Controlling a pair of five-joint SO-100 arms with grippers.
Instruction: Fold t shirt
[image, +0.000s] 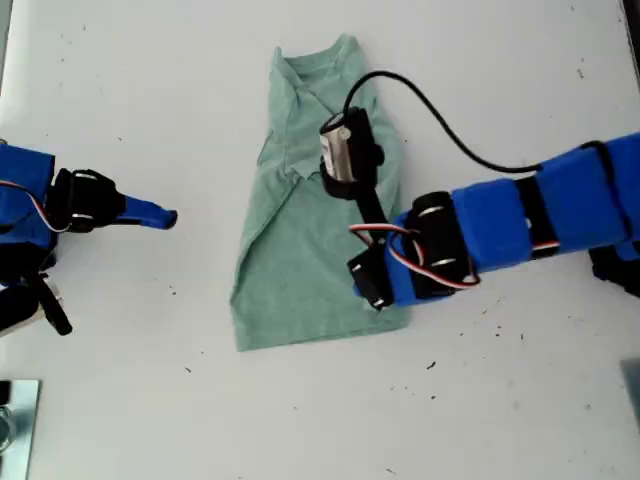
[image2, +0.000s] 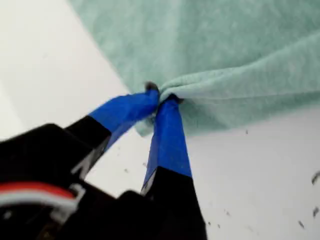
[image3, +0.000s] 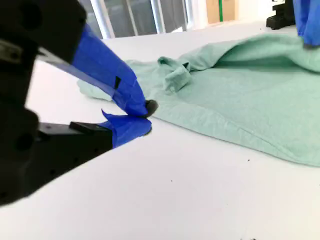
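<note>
Table (image: 520, 420): you are working on a white top with nothing else lying near the cloth.
T shirt (image: 300, 250): it is lying in the middle of the table, already narrowed lengthwise, collar end toward the exterior view's top, hem toward its bottom.
First arm (image: 540, 215): you are reaching in over the t shirt from the exterior view's right, with the wrist covering the hem corner on that side.
My first gripper (image2: 161, 98): its blue-taped jaws are pinching a bunched bit of the t shirt's edge. The bite is looking small, so be lifting only just off the table and carrying slowly inward.
Fold line: you are probably folding the t shirt's right side inward; be keeping the carried edge in line with the t shirt's length.
My second gripper (image3: 136, 116): it is hanging beside the t shirt, off the cloth, tips nearly together and gripping nothing. Consider pinning the t shirt's middle with it.
Risk: the cloth is likely dragging whole if you are pulling sideways.
</note>
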